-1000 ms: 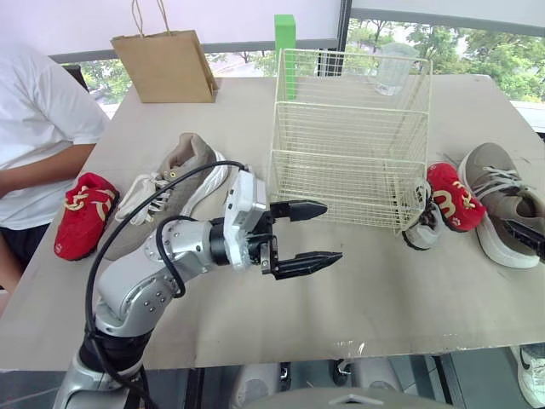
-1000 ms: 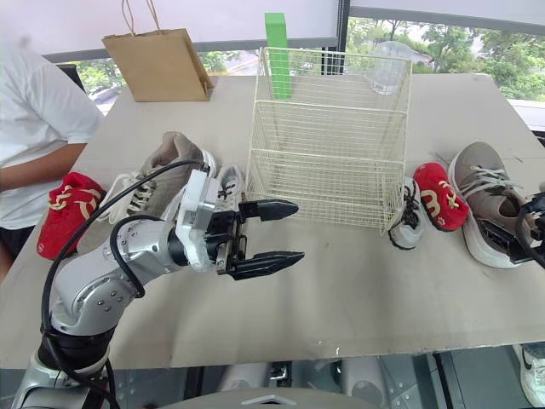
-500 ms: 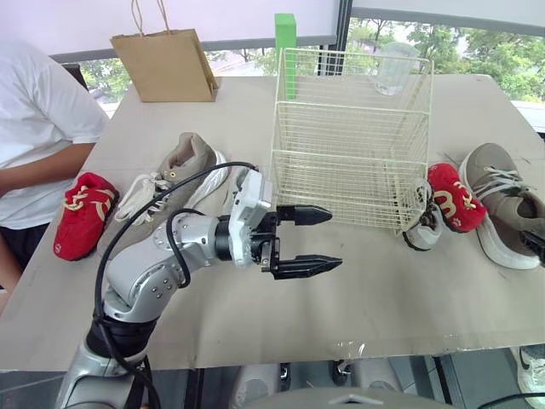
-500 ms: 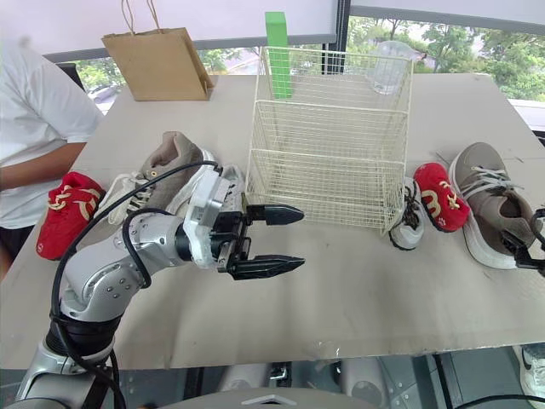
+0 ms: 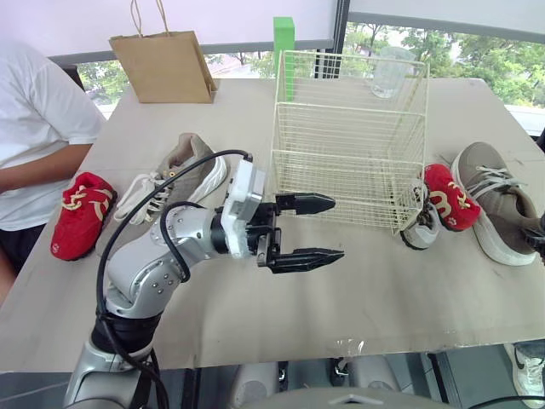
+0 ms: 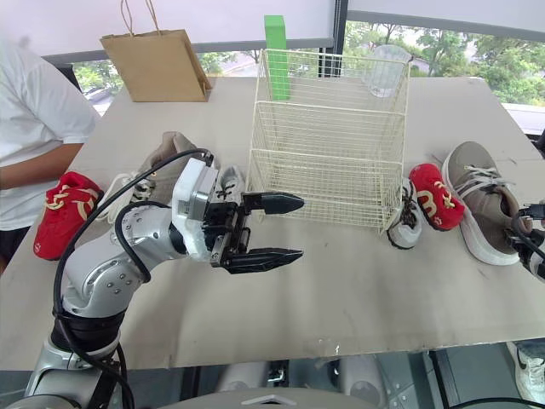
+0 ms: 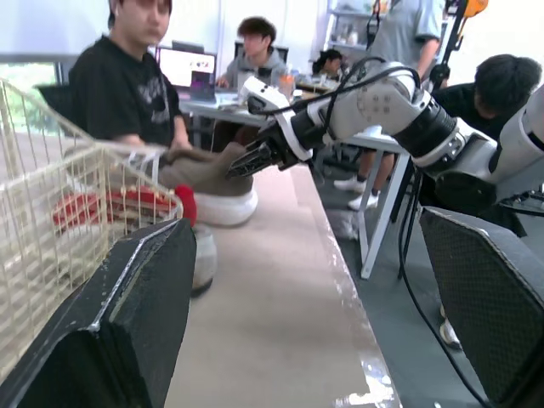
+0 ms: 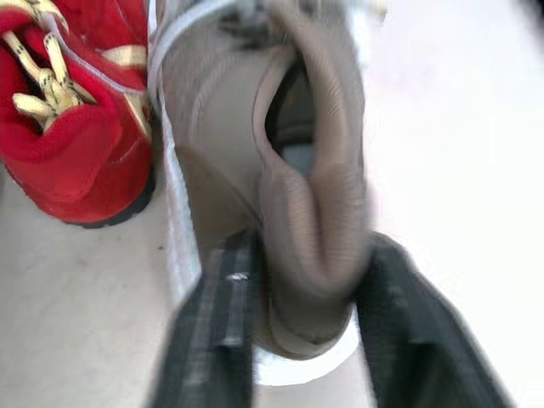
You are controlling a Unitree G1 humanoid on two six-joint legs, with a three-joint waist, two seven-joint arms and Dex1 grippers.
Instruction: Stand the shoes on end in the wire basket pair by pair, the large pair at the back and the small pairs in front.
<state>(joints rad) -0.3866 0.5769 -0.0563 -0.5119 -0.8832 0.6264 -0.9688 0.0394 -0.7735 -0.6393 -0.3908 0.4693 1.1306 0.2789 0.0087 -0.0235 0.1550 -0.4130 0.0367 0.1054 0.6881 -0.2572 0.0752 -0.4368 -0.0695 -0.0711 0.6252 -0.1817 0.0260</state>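
1. Found wire basket (image 5: 349,141) upright and empty on the far half of the table (image 5: 409,298).
2. Logged left gripper (image 5: 336,228) hovering above the table just in front of the basket's near left corner. Jaws spread wide, nothing between them, tips pointing toward the robot's right.
3. Noted right gripper (image 8: 310,255) at the heel of the right tan shoe (image 5: 498,192), near the table's right edge. Jaws closing on the heel.
4. Recorded three shoes lying on the table to the right of the basket:
   - grey-white shoe (image 5: 417,226) against the basket's near right corner;
   - right red shoe (image 5: 447,198) touching it;
   - right tan shoe outermost.
5. Recorded three shoes to the left of the basket:
   - left tan shoe (image 5: 183,166) with laces trailing;
   - small white shoe (image 6: 228,181) just beside it, partly hidden behind the left arm;
   - left red shoe (image 5: 81,213) near the left edge, close to a seated person in a white shirt (image 5: 38,128).
6. Seen behind the basket: brown paper bag (image 5: 164,66), green block (image 5: 283,34) and clear cup (image 5: 387,72), all at the table's far edge.
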